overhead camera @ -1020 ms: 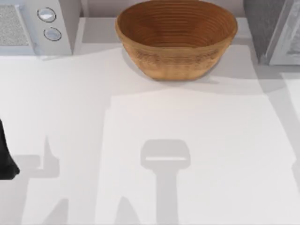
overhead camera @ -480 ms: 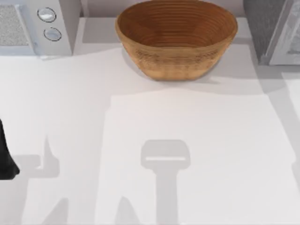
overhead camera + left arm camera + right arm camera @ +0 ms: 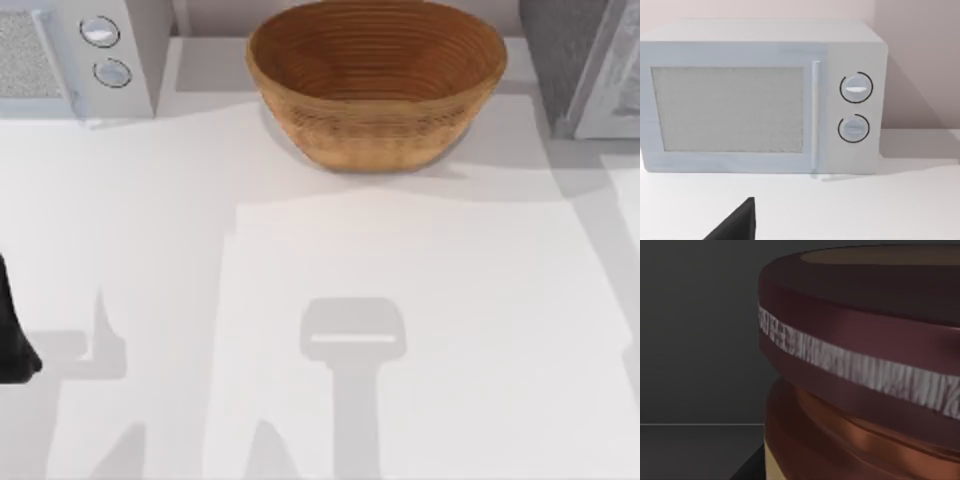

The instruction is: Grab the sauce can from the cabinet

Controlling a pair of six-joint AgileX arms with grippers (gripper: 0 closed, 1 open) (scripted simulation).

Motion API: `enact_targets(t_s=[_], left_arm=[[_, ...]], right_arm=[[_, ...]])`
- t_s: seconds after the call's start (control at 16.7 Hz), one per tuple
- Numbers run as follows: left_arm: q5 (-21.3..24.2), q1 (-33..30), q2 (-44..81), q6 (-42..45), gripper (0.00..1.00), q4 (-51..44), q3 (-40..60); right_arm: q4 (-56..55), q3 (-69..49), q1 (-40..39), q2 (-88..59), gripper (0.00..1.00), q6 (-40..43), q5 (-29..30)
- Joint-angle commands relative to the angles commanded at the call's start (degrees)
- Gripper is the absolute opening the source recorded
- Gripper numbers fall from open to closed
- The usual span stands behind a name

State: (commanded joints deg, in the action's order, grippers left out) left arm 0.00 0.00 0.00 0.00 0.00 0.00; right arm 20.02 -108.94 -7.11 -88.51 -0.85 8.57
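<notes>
Your sauce can sits very close in front of the right wrist camera, inside a dark grey enclosure, filling the right half of that frame. You see its maroon rim, a pale textured band and an orange body below. Expect it to be rigid, light and smooth-sided (likely slippery), so take it across the body below the rim. Whether the right claw is spread or pinching, you cannot tell. The left arm idles at the top view's left edge, facing the microwave.
</notes>
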Motion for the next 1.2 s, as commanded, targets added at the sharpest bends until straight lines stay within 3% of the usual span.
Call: enact_targets(t_s=[0.66,1.2], left_arm=[[0.0,0.0,0.0,0.0,1.0,0.0,0.0],[0.0,0.0,0.0,0.0,1.0,0.0,0.0]], right_arm=[[0.92,-0.31,-0.5,0.67,0.0,-0.08,0.47],[23.61,-5.9,-10.22,17.16,0.0,0.02,9.82]])
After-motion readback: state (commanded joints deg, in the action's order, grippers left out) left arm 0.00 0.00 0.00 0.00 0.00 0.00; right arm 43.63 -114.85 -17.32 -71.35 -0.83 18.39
